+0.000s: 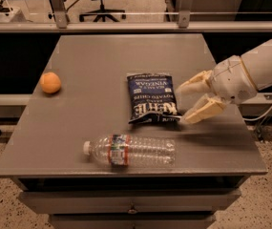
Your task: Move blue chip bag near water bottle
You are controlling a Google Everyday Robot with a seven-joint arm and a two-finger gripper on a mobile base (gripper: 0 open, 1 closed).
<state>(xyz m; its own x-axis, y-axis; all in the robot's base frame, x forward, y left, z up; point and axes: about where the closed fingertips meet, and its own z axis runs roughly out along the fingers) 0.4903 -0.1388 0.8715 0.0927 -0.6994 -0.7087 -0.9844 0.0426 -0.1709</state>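
1. Across most of your view sits a grey table point(126, 51) with drawer fronts point(130, 200) below its front edge. Bare tabletop runs from the middle back to the far edge, and a broad strip lies open between the orange and the bag.
2. From the right edge, the pale robot arm point(264, 66) reaches in over the table's right side, low above the surface.
3. Along the front, the water bottle point(135, 150) lies on its side, roughly parallel to the front edge and close to it. Its white cap point(87, 148) points left, and you cannot read the writing on its red, white and blue label band point(119, 150).
4. Right of centre, the blue chip bag point(152, 98) lies flat, its near end just behind the bottle with a narrow gap between them. Its big white word "Kettle" sits upside down to you at the near end, and smaller lines above it include "vinegar".
5. At the bag's right side, the gripper point(183, 103) has its two fingers spread apart, pinching nothing. The lower fingertip point(189, 117) sits right at the bag's near right corner.
6. Near the left edge, an orange point(50, 82) rests alone, well apart from the rest.
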